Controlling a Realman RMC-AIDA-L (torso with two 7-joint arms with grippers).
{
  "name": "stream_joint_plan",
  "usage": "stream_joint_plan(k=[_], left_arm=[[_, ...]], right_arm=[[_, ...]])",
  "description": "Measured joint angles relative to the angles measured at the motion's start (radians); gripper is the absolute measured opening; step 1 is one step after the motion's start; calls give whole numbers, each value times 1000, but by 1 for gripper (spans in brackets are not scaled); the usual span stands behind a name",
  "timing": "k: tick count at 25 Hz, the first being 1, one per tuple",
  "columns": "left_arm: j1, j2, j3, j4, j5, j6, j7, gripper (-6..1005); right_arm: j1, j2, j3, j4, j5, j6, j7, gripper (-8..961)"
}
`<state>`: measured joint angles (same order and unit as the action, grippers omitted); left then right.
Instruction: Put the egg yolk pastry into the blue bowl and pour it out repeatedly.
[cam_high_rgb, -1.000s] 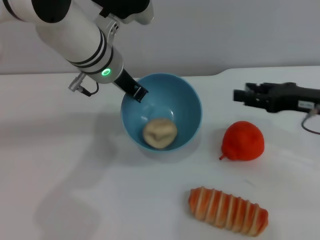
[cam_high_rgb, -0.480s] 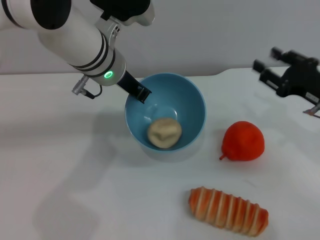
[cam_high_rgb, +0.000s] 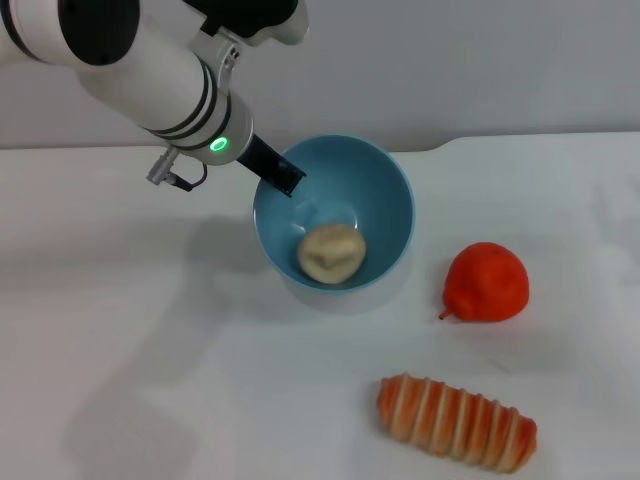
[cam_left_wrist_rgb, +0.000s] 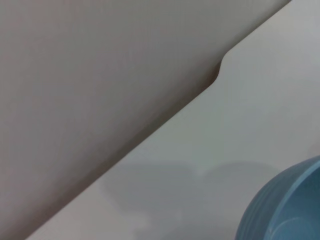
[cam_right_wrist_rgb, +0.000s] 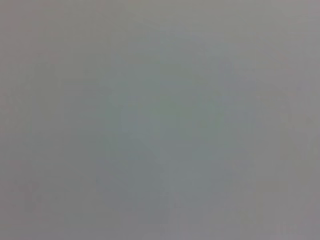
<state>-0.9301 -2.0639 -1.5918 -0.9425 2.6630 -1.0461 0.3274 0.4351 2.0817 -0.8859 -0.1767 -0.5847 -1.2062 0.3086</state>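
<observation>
The blue bowl (cam_high_rgb: 378, 195) is held tipped toward me above the back of the white table, its rim raised on the far left side. The egg yolk pastry (cam_high_rgb: 331, 251), a pale beige lump, lies inside it near the bottom. My left gripper (cam_high_rgb: 283, 178) is shut on the bowl's far-left rim, one black finger showing inside the bowl. A part of the bowl's outer wall (cam_left_wrist_rgb: 285, 205) shows in the left wrist view. My right gripper is out of view; the right wrist view shows only plain grey.
A red fruit (cam_high_rgb: 486, 282) lies on the table right of the bowl. A long orange-striped bread loaf (cam_high_rgb: 456, 421) lies at the front right. The grey wall runs behind the table's far edge (cam_high_rgb: 470, 140).
The left gripper has barely moved the bowl, the pastry staying inside. The right gripper has risen and left the head view at the right.
</observation>
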Motion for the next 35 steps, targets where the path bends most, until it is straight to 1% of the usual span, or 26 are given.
stream_joint_plan(k=[2, 5, 8, 11, 12, 14, 17, 20, 24, 25, 27, 28, 29, 32, 35], left_arm=[[4, 0, 14, -4, 0, 16, 0, -1], [7, -1, 16, -5, 0, 26, 0, -1], [9, -2, 16, -6, -1, 32, 1, -1], [10, -2, 17, -7, -1, 34, 1, 0], [10, -2, 18, -8, -2, 39, 1, 0], [10, -2, 20, -8, -2, 42, 1, -1], [11, -2, 43, -19, -7, 68, 1, -1], [19, -2, 66, -51, -13, 93, 1, 0], [45, -5, 145, -116, -16, 161, -6, 0], [45, -5, 145, -116, -16, 161, -6, 0], [55, -5, 175, -122, -23, 206, -8, 0], [70, -6, 207, -126, -36, 265, -8, 0], [74, -6, 214, -127, -40, 282, -8, 0], [104, -6, 258, -134, -74, 398, -8, 0], [115, -5, 309, -136, -107, 506, -5, -1]], right_arm=[[-4, -1, -3, 33, 46, -30, -4, 505], [-20, -4, -11, 80, 46, -94, 37, 506], [-36, -6, -12, 92, 38, -117, 99, 507], [-48, -8, -9, 94, 36, -111, 176, 508], [-51, -10, -5, 94, 36, -95, 225, 538], [-53, -10, -4, 93, 36, -88, 233, 597], [-58, -9, -8, 89, 37, -77, 200, 686], [-56, -8, -13, 92, 30, -61, 147, 709], [-58, -5, -13, 94, 29, -51, 135, 725], [-61, -5, -13, 95, 29, -52, 134, 725], [-67, -4, -13, 97, 29, -54, 132, 725], [-70, -4, -12, 98, 29, -55, 131, 725], [-73, -3, -11, 98, 29, -55, 131, 725], [-78, -3, -13, 100, 29, -57, 130, 725], [-78, -3, -13, 101, 30, -62, 130, 725]])
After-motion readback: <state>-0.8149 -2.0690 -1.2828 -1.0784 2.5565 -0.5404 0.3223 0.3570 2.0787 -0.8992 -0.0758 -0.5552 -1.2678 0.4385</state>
